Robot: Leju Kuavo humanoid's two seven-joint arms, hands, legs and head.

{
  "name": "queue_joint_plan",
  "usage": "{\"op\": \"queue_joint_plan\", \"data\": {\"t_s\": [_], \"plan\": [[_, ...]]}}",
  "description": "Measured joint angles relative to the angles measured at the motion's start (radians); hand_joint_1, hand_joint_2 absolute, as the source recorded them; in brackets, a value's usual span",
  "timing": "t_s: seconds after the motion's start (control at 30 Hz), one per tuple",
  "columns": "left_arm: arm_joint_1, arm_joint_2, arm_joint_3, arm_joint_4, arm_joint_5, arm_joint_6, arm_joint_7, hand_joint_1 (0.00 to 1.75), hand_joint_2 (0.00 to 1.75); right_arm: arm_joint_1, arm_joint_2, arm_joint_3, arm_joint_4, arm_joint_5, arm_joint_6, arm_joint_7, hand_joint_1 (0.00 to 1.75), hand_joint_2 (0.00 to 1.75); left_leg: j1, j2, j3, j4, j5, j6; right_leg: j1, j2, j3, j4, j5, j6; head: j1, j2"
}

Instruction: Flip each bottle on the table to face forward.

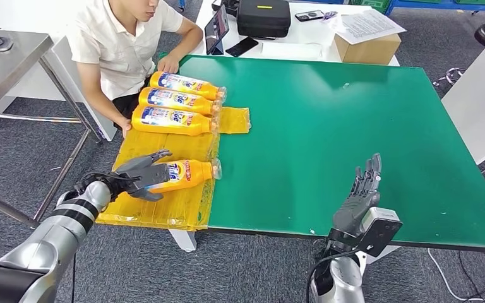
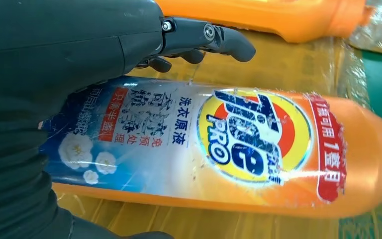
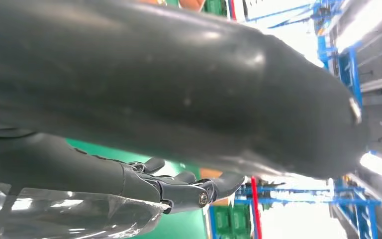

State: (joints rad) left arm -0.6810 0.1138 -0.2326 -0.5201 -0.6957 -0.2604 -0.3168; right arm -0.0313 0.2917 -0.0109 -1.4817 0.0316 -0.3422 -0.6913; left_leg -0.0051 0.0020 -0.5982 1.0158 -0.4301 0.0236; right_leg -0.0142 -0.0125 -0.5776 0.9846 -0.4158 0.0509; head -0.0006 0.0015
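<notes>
I see the nearest bottle lying on its side on the yellow mat, label up, its cap end pointing toward the green table. My left hand is open at its base end, fingers straight over the far side and the thumb on the near side, so the hand is not holding that bottle. In the left wrist view the printed front label faces the camera.

Beyond this bottle, farther along the mat, three more bottles lie side by side, touching one another: the first, the middle one and the farthest, all with labels showing. A person sits just past them at the mat's far end, one hand touching the base of the first of the three.

Well to the right of the nearest bottle, my right hand hovers at the table's near edge, fingers straight and apart, holding nothing.

Behind the table's far edge sit a cardboard box, a black bag and a tablet.
</notes>
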Motion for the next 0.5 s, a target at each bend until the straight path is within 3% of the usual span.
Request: {"op": "queue_joint_plan", "data": {"t_s": [0.13, 0.23, 0.33, 0.43, 0.5], "plan": [[0.021, 0.027, -0.033, -0.045, 0.018, -0.021, -0.026, 0.00, 1.75, -0.005, -0.006, 0.006, 0.011, -0.013, -0.025, -0.004, 0.00, 0.00, 0.000, 0.000, 0.001, 0.000, 0.000, 0.000, 0.000, 0.000, 0.000, 0.000, 0.000, 0.000, 0.000, 0.000], [0.054, 0.037, -0.053, -0.102, 0.051, 0.042, -0.041, 0.00, 1.75, -0.007, -0.010, 0.011, 0.019, -0.016, -0.040, -0.005, 0.00, 0.00, 0.000, 0.000, 0.001, 0.000, 0.000, 0.000, 0.000, 0.000, 0.000, 0.000, 0.000, 0.000, 0.000, 0.000], [0.141, 0.011, -0.049, -0.211, 0.118, 0.287, -0.080, 0.00, 1.75, -0.003, -0.012, 0.011, 0.021, -0.015, -0.061, -0.006, 0.00, 0.00, 0.000, 0.001, -0.001, 0.000, 0.000, 0.000, 0.000, 0.000, -0.004, 0.000, 0.000, 0.000, 0.000, 0.000], [0.248, -0.067, -0.029, -0.373, 0.201, 0.569, -0.127, 0.00, 1.75, 0.006, -0.014, 0.015, 0.021, -0.009, -0.095, -0.007, 0.00, 0.00, 0.000, -0.002, -0.007, 0.001, 0.001, 0.001, -0.001, -0.002, -0.008, -0.001, 0.000, 0.000, 0.000, 0.000], [0.290, -0.106, -0.026, -0.459, 0.236, 0.666, -0.152, 0.00, 1.75, 0.010, -0.014, 0.020, 0.021, -0.005, -0.115, -0.007, 0.00, 0.00, -0.001, -0.003, -0.009, 0.001, 0.001, 0.001, -0.001, -0.003, -0.008, -0.001, 0.000, 0.001, 0.000, 0.000]]}}
